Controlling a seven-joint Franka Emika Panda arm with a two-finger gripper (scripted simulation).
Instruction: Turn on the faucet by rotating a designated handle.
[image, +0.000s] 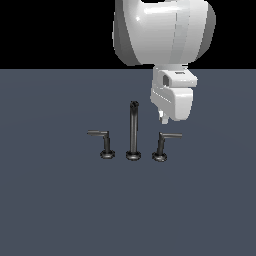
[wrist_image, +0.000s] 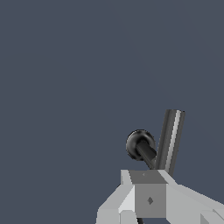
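My white, blocky pincer (image: 164, 119) hung low over the flat slate-blue desk (image: 55, 210), under the bulky white shell of my arm (image: 160, 30). In the exterior view only a small pale tip showed below the housing, and in the wrist view only the grey-white body of the pincer (wrist_image: 149, 199) was in frame, so I could not tell whether it stood wide or narrow. It held nothing that I could see.

The small dark metal three-piece faucet (image: 133, 135) stood on the desk, its three round bases in a row. In the middle rose the tall straight upright spout (image: 133, 127). On the exterior view's right of it stood the short dark L-shaped lever handle (image: 161, 145), with its thin arm jutting from the post top toward the exterior view's right. On the exterior view's left stood its mirror twin lever (image: 105, 144), arm pointing the other way.

In the exterior view my pincer's tip appeared just above the handle's post top, with a slim gap between them, so they looked apart. The wrist view showed a round dark base with a post (wrist_image: 141, 145) and a lit dark bar (wrist_image: 171, 140) beside it, just beyond the pincer's body; which faucet piece each belonged to, I could not tell.
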